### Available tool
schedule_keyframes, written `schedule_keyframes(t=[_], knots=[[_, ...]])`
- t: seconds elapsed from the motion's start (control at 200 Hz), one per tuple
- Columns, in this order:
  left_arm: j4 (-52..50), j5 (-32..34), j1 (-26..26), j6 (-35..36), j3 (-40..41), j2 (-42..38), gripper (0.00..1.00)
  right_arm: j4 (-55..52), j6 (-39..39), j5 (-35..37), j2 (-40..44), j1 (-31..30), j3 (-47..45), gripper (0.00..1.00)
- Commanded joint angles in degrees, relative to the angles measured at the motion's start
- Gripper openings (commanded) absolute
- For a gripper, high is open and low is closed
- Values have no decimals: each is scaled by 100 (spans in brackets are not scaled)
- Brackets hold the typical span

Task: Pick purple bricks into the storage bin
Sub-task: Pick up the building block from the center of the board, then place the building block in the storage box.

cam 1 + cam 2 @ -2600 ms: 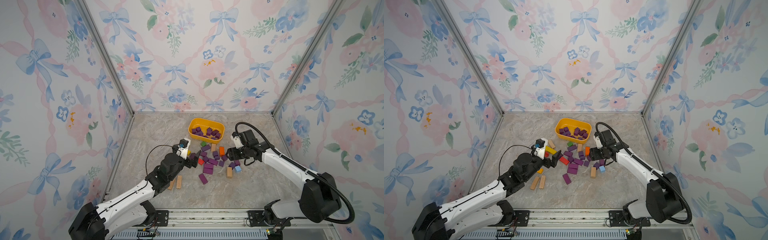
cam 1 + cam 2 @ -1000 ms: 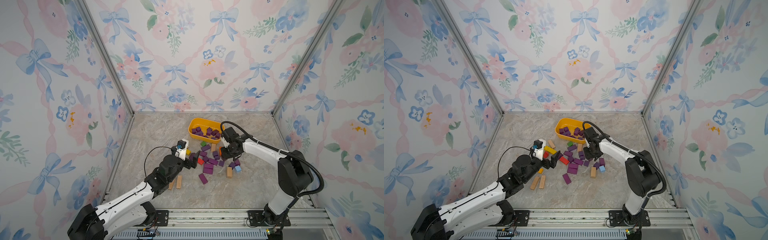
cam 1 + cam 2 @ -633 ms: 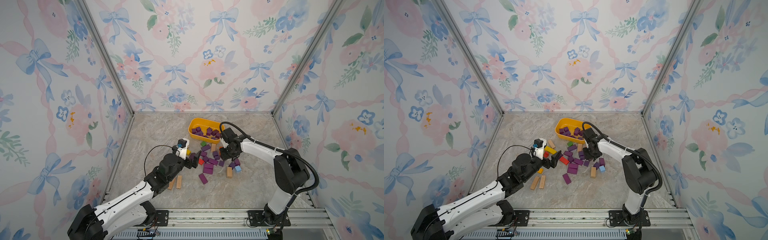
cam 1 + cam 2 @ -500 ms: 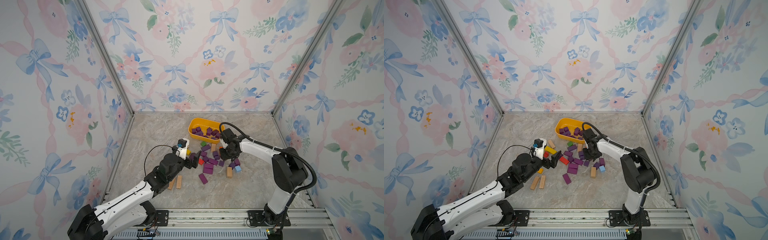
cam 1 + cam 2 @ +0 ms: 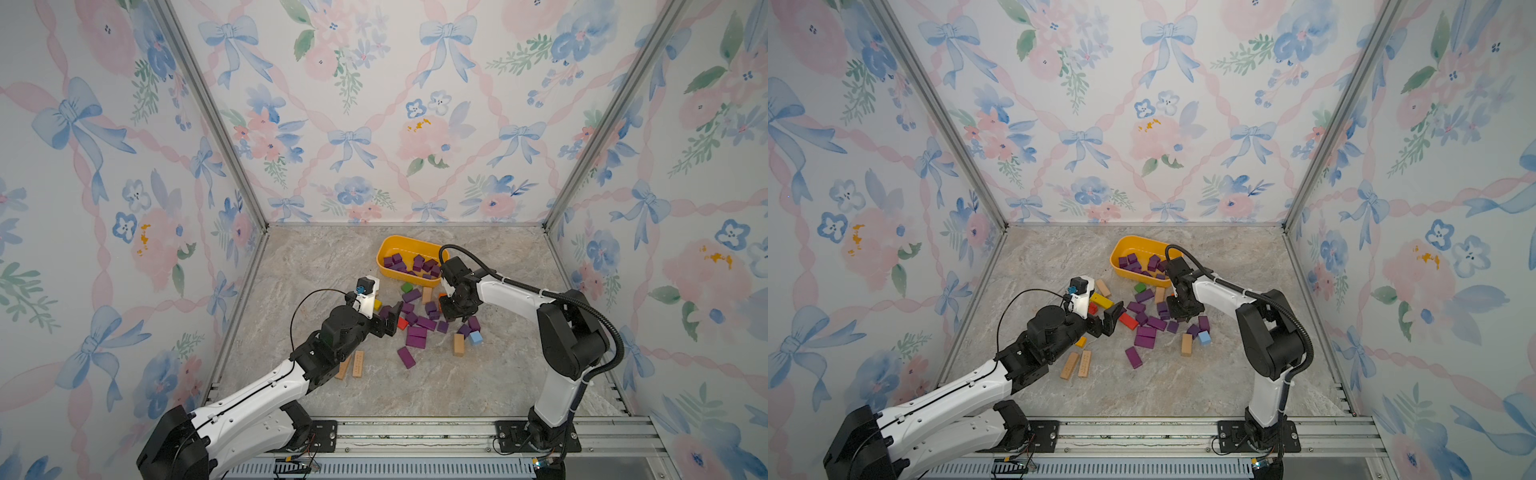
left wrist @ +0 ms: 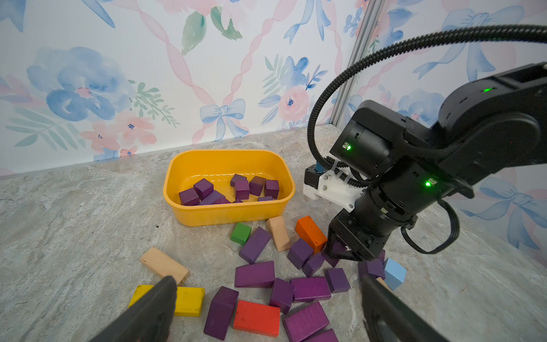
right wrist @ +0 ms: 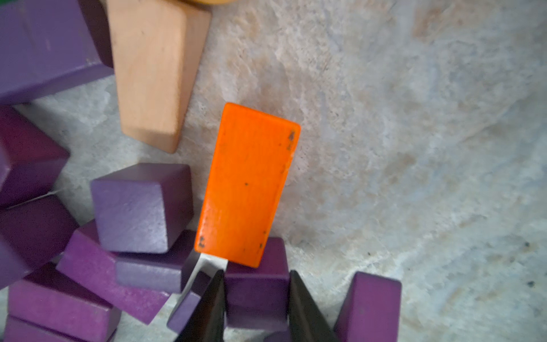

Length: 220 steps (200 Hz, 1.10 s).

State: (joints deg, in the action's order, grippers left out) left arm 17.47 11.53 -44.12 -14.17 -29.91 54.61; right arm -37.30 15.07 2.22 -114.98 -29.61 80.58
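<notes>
The right gripper was positioned low in the block pile, just in front of the bin. Its fingers were seen pressed against both sides of one purple brick, which was resting on the table. An orange block was laid with one end over that brick. The left gripper was held wide open and empty at the pile's left edge. Other purple bricks were scattered among coloured and tan blocks in the pile, and several were lying inside the bin.
</notes>
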Motion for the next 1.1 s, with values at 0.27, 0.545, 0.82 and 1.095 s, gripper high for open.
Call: schedule_keyframes(t=[0.27,0.545,0.82,1.095], knots=[[-134,222,-9,-12,0,137,98,-180,86,110,-32,50,249,22],[-736,518,4,-239,-74,340,98,-214,224,450,582,-96,931,26],[-736,633,57,-323,-119,498,98,48,356,459,-323,125,2418,25],[-736,674,88,-387,-478,985,98,14,595,47,-1867,408,4152,31]])
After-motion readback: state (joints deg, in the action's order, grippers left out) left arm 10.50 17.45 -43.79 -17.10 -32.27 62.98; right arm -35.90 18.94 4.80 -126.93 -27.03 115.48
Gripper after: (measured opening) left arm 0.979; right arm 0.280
